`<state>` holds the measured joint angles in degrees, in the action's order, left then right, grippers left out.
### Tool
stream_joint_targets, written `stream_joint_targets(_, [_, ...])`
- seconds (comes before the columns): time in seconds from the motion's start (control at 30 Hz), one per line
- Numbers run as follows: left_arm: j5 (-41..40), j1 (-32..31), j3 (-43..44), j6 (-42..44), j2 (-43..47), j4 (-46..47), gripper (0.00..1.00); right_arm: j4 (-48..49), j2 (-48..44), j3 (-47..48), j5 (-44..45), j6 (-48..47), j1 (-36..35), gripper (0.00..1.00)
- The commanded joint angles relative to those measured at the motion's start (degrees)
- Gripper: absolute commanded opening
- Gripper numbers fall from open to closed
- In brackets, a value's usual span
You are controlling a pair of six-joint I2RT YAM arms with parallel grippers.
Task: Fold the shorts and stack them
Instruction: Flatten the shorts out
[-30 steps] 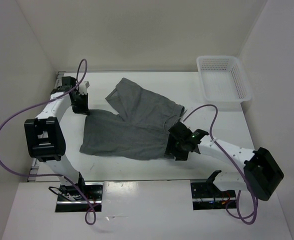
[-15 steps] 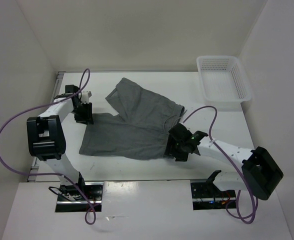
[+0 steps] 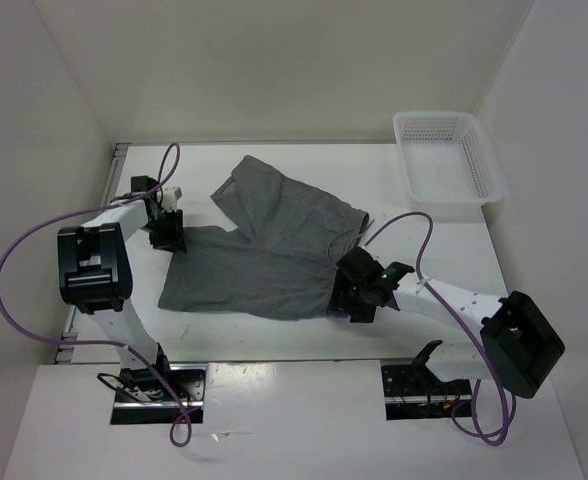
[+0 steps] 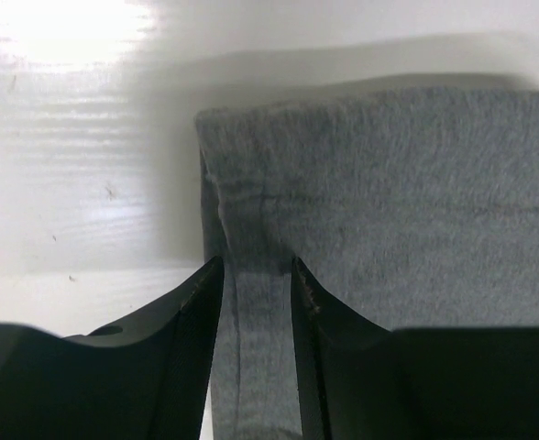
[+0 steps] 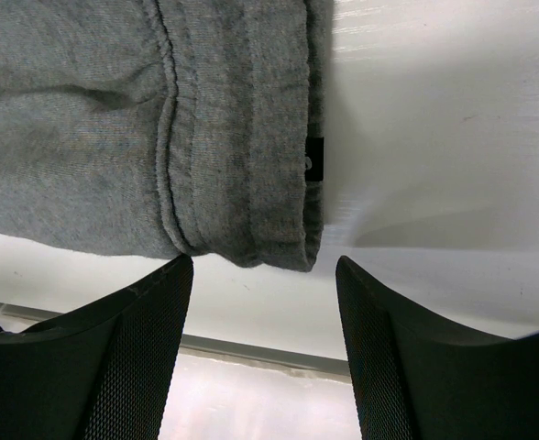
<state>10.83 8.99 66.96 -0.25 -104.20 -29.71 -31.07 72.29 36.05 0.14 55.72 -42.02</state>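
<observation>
- Left wrist view: the shorts (image 4: 389, 202) run off the right and lower edges, so only one corner shows.
- Same view: the fingers (image 4: 192, 312) of the left end effector (image 4: 256, 268) are cut by the lower edge. Whether they touch the fabric strip between them cannot be told.
- Right wrist view: the right end effector (image 5: 265, 261) shows its finger ends only. The dark tag (image 5: 314, 158) on the waistband is too small to read.
- Top view: both wrist housings cover their fingertips, and the right one hides part of the garment's right edge.
</observation>
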Motion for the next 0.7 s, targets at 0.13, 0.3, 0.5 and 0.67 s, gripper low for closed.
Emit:
stream_joint_targets(0.13, [0.95,0.23,1.07,0.25,-0.39,8.09,0.43,1.63,-1.45,-0.72,0.82,0.88,-0.43,0.69])
stream_joint_targets(0.3, [3.58,0.23,2.12,0.25,0.76,10.11,0.43,1.63,-0.92,-0.72,0.82,0.88,-0.43,0.69])
stream_joint_targets(0.5, [3.58,0.23,3.71,0.25,-2.76,7.39,0.38,1.1,-1.45,-0.2,1.44,0.88,-0.43,0.69])
stream_joint_targets(0.67, [4.2,0.23,3.0,0.25,0.4,7.39,0.27,1.1,-1.45,-0.19,1.44,0.88,-0.43,0.67])
